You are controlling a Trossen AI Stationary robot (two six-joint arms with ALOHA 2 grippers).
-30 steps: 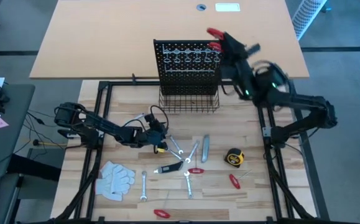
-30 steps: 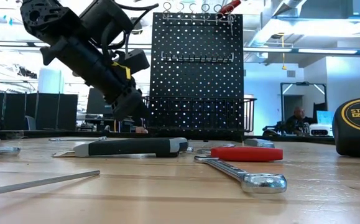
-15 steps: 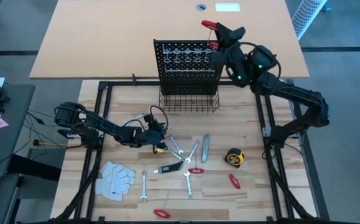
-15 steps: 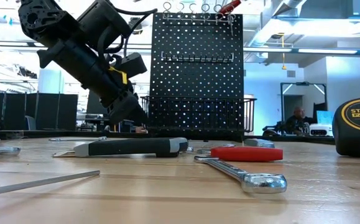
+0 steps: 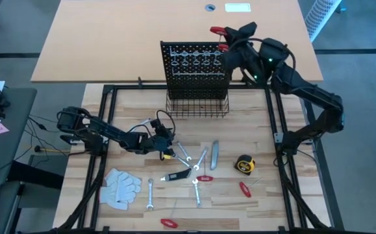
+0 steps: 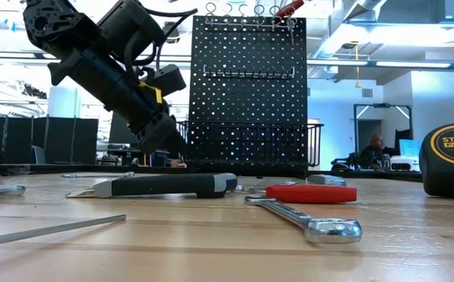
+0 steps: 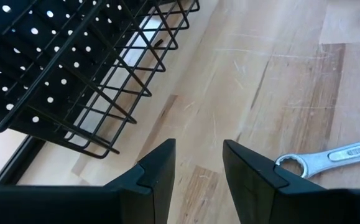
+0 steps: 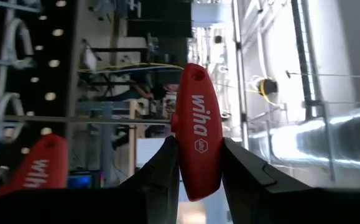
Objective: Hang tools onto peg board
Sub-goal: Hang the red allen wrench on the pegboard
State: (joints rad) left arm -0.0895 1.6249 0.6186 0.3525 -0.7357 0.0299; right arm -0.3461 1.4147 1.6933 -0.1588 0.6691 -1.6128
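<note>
So, high view: right gripper (image 5: pixel 230 40) at the top right corner of the upright black perforated peg board (image 5: pixel 195 71), clamped on a red-handled tool (image 5: pixel 217 31). Low view: left gripper (image 6: pixel 164 142) hangs low over the table. Left wrist view: jaws parted, empty, silver wrench (image 7: pixel 335 157) just beside one finger. Right wrist view: red handle between closed jaws.

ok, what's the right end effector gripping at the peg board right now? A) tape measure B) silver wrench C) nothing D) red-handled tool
D: the right wrist view shows the right end effector closed on a red-handled tool, held up by the top right corner of the peg board.
</note>
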